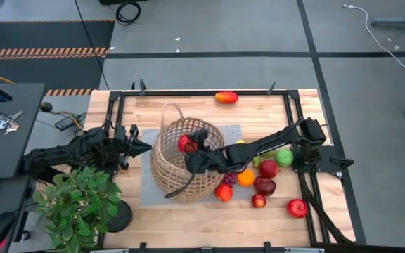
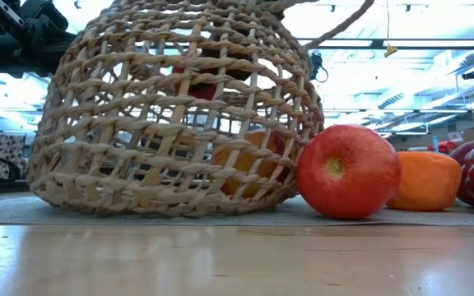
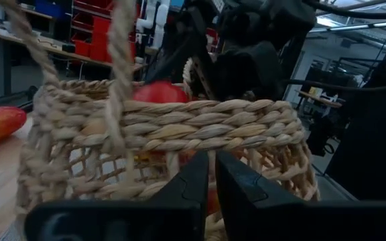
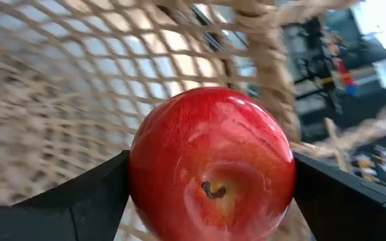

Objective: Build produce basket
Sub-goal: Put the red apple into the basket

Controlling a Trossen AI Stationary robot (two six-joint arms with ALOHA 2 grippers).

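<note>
A pale wooden counter in a black frame carries a grey mat. The wicker basket stands on that mat. Right of the basket lie red apples, an orange and a green pear. Beyond the basket, near the counter's far edge, lies a mango. Left of the basket stands a potted plant.

Grey floor w/ hazard tape, desk nearby.
</note>
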